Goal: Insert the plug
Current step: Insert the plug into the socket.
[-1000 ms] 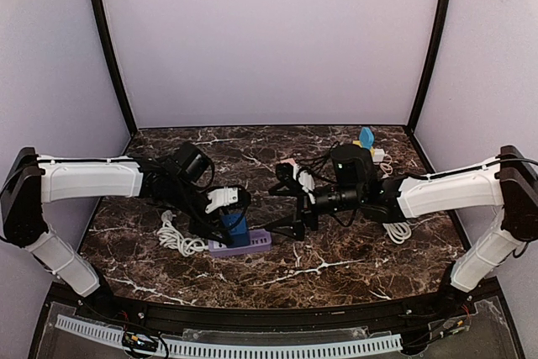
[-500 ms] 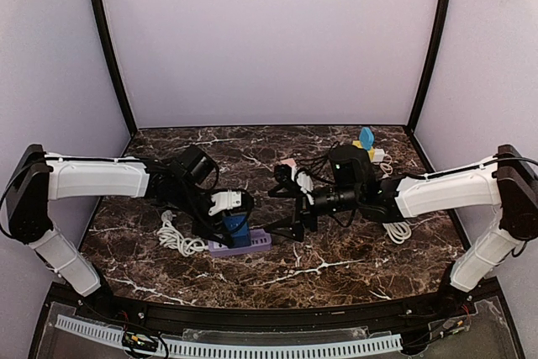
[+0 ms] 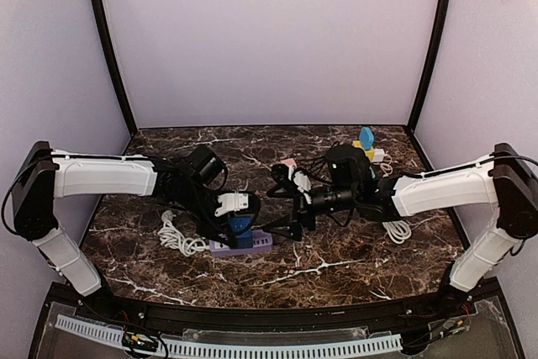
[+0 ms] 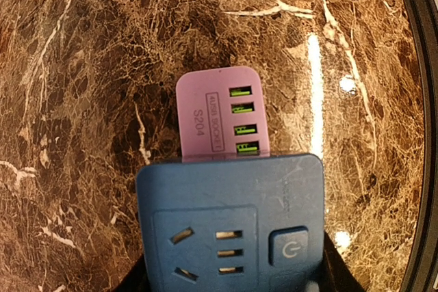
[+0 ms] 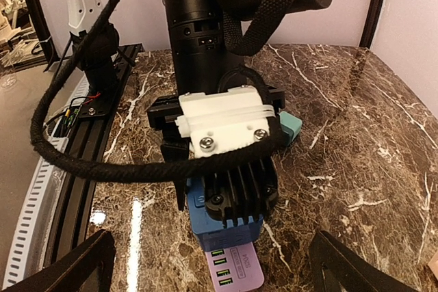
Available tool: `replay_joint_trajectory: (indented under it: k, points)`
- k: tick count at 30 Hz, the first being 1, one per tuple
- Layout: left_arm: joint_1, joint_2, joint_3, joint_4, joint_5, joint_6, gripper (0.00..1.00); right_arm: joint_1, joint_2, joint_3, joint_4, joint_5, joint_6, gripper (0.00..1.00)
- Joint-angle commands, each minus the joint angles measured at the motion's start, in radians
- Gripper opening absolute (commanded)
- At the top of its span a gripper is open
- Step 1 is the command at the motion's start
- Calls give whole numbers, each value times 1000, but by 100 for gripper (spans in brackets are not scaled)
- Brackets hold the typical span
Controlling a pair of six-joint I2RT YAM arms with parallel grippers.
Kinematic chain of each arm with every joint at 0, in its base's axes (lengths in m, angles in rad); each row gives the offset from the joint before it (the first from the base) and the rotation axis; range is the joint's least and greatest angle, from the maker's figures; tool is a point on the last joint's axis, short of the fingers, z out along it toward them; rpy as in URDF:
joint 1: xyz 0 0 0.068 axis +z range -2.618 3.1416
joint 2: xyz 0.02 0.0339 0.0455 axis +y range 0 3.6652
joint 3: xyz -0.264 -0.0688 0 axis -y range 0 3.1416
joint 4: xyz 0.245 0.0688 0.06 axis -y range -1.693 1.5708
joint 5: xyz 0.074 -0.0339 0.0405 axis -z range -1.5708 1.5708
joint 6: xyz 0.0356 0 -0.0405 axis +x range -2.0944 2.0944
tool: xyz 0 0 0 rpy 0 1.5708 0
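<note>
Here the left gripper (image 3: 237, 220) clenches the blue plug (image 3: 240, 225) low centre, over the purple strip (image 3: 252, 243). Both wrist views show the strip's four green ports (image 4: 239, 120); the right gripper (image 3: 287, 208), mid-frame, gapes empty.

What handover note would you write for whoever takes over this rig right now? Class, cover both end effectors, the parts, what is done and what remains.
Left end effector: closed on the blue adapter, gripping it from above.
Right end effector: open, empty, near the strip's end.
Parts: the adapter sits over the middle of the purple power strip; the strip's USB end is uncovered.
Done: adapter grasped and brought onto the strip.
Left: the views cannot show whether it is fully seated; probably press it home, then release.
</note>
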Motion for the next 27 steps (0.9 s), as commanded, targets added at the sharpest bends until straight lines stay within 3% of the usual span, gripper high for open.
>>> replay_joint_trajectory:
  k: [1, 5, 7, 8, 10, 12, 21, 25, 27]
  points:
    - [-26, 124, -59, -238, -3, 17, 1, -9, 1, 8, 18, 23, 10, 99]
    - [-24, 112, -39, -229, 47, -46, 2, -10, -7, 10, 7, 62, 12, 99]
    - [-24, 96, -8, -207, 33, -78, 34, -9, -16, 8, 3, 85, 16, 99]
    - [-24, 91, 8, -208, 37, -84, 62, -9, -22, 5, 5, 95, 18, 99]
    - [-24, 79, 74, -231, 57, -87, 93, -10, -35, 1, 11, 112, 22, 99]
    - [-24, 73, 138, -254, 49, -88, 98, -10, -45, -1, 16, 136, 27, 99]
    - [-23, -11, 288, -442, 9, 21, 99, -18, -107, 13, 6, 310, 83, 99]
    - [33, -71, 360, -549, -24, 38, 99, -67, -59, 137, -114, 400, 156, 99]
    - [116, -92, 414, -584, -35, 21, 99, -101, 4, 246, -226, 442, 198, 98]
